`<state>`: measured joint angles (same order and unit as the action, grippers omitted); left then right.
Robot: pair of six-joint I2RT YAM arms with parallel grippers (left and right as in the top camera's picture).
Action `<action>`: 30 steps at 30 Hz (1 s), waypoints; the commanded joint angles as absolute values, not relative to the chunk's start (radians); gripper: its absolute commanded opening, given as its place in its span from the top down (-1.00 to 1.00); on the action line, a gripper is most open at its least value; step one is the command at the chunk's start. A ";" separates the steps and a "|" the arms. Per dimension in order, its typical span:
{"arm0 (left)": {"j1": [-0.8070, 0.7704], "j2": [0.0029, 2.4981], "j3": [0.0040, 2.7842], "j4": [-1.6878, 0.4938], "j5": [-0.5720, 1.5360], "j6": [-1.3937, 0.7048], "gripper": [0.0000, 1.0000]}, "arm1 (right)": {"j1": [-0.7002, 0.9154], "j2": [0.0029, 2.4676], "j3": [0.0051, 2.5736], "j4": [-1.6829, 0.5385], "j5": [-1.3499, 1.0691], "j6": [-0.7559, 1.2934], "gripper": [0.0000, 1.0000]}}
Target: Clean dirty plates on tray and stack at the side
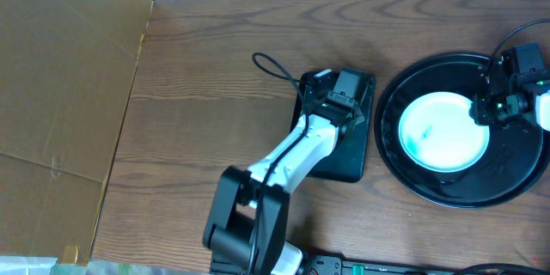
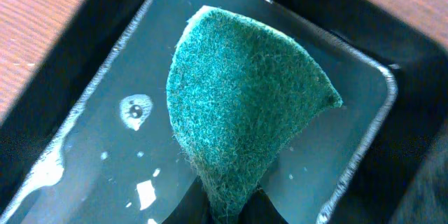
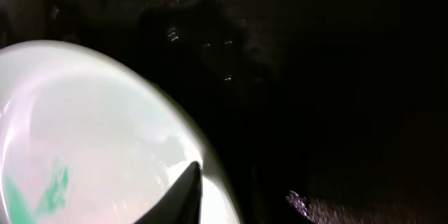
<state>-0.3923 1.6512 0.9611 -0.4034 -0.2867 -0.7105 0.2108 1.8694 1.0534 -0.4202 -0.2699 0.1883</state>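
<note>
One dirty plate (image 1: 443, 131), white with a teal smear (image 3: 49, 185), lies in the round black tray (image 1: 455, 191). My right gripper (image 1: 483, 107) is at the plate's right edge. In the right wrist view the right gripper (image 3: 245, 182) stands open, one finger over the plate (image 3: 91, 126) and the other outside its rim. My left gripper (image 2: 234, 213) is shut on a green scouring sponge (image 2: 245, 112), held just above shallow water in the small rectangular black tray (image 2: 105, 112). From overhead the left gripper (image 1: 339, 103) hides the sponge.
The rectangular tray (image 1: 344, 168) lies just left of the round tray. Brown cardboard (image 1: 60, 69) covers the table's left side. The left arm's black cable loops out at the rectangular tray's back left corner. The right arm's cable runs off the far right edge.
</note>
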 commanded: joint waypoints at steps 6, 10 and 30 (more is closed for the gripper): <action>-0.358 1.763 0.953 -0.379 -0.297 -0.721 0.83 | 0.211 1.933 1.030 -0.430 -0.233 0.190 0.70; -0.358 1.787 0.953 -0.379 -0.297 -0.720 0.70 | 0.211 1.933 1.030 -0.419 -0.233 0.190 0.71; -0.360 1.399 0.954 -0.424 -0.197 -0.712 0.86 | 0.218 1.933 1.030 -0.410 -0.237 0.191 0.93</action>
